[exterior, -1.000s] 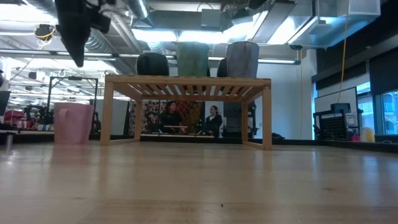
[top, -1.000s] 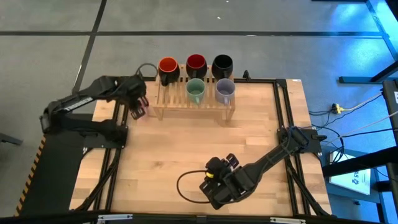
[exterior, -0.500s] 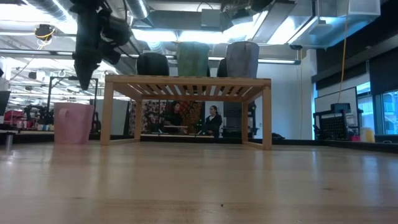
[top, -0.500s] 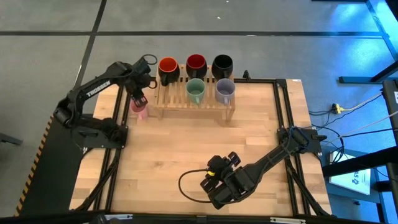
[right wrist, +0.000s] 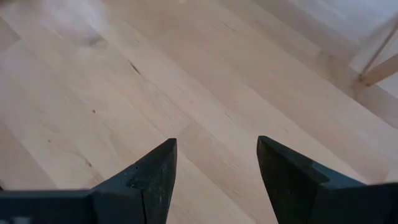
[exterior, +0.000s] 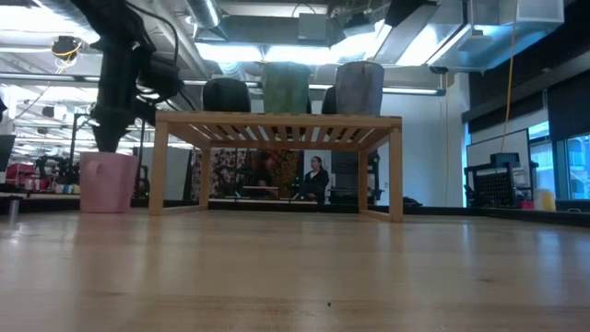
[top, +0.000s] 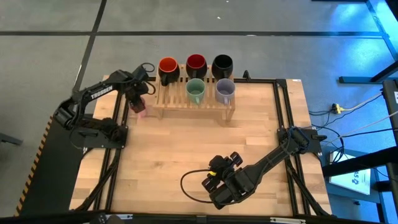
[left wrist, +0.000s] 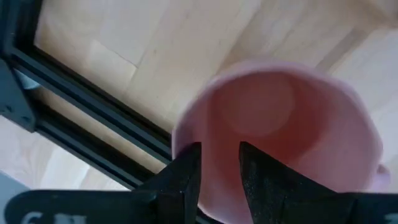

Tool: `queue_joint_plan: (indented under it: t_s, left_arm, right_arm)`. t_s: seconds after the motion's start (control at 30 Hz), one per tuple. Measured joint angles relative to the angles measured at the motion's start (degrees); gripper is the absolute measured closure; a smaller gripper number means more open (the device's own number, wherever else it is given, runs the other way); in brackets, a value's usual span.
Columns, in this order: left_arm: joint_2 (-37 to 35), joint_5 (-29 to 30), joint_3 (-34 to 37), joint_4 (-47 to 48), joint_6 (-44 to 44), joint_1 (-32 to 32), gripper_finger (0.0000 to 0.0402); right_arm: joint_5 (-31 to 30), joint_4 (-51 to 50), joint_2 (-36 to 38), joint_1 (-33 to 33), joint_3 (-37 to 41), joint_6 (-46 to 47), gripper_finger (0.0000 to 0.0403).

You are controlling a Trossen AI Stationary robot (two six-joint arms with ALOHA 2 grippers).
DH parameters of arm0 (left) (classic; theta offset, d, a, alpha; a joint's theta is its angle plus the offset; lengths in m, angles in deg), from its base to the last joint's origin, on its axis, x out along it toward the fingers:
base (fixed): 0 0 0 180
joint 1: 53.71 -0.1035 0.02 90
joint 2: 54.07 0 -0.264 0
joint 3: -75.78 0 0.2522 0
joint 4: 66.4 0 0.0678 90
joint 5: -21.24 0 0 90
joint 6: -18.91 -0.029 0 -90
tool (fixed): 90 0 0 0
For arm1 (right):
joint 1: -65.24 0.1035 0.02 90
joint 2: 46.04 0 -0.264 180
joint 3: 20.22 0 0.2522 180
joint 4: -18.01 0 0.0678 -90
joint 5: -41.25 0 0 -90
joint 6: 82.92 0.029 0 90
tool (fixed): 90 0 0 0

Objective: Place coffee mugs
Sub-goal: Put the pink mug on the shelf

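The pink mug [top: 140, 111] stands upright on its base on the table, left of a wooden rack [top: 194, 104]. It also shows in the low view [exterior: 109, 183] and, open mouth up, in the left wrist view [left wrist: 280, 124]. The orange [top: 168, 65], dark red [top: 196, 62], black [top: 222, 62], green [top: 195, 92] and lavender [top: 224, 90] mugs stand on the rack. My left gripper [left wrist: 221, 171] points down at the pink mug's rim, narrowly open. My right gripper [right wrist: 214, 155] is open and empty well above the table's near part [top: 214, 186]. My left gripper comes at the pink mug from above, pointing down. One finger [left wrist: 186, 168] stands outside the rim's far-left part [left wrist: 186, 134] and the other [left wrist: 261, 177] over the mug's inside. I cannot tell whether they touch it. The mug stands upright on the table.
The rack's left leg [exterior: 157, 166] stands close beside the pink mug. The table's dark frame rail [left wrist: 81, 124] runs on the mug's other side. A black cable loops [top: 193, 186] by the right gripper. Bare wood lies between rack and right arm. People sit beyond the table [exterior: 313, 175].
My left gripper has come down from high above the table's far left corner until its fingertips are level with the pink mug's rim. The pink mug has stayed where it was.
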Motion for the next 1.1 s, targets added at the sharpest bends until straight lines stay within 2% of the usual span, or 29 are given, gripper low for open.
queue_joint_plan:
  t_s: [0.1, 0.3, 0.47, 0.6, 0.8, 1.0, 1.1]
  left_arm:
    - [-0.1, 0.6, 0.4, -2.6, 0.1, 0.0, 0.0299]
    - [-0.1, -0.3, 0.0, -1.3, 1.2, 0.0, 0.0299]
    - [-0.1, 0.6, -5.2, 2.7, 1.8, 0.1, 0.0299]
    - [-0.1, 2.0, -8.7, 0.8, 1.3, -0.5, 0.0299]
    - [1.2, -0.6, -5.2, 0.4, -1.7, -3.2, 0.0299]
    - [1.9, 1.8, -2.9, -3.5, -2.9, -3.0, 0.0299]
    - [2.1, -0.4, -2.9, -3.4, -2.9, -3.1, 0.0299]
  right_arm:
    - [0.1, -0.2, 0.0, 0.0, 0.0, 0.0, 0.0194]
    - [0.4, -0.2, 0.0, -0.1, 0.0, 0.0, 0.0194]
    - [0.4, -0.2, 0.0, -0.1, 0.0, 0.0, 0.0194]
    - [0.5, 0.1, 0.0, -0.2, 0.0, 0.0, 0.0194]
    - [0.8, 0.4, 0.0, -0.1, 0.0, 0.2, 0.0194]
    - [1.2, 0.4, 0.0, -0.1, 0.0, 0.2, 0.0194]
    - [1.4, 0.5, 0.0, -0.1, 0.0, 0.2, 0.0194]
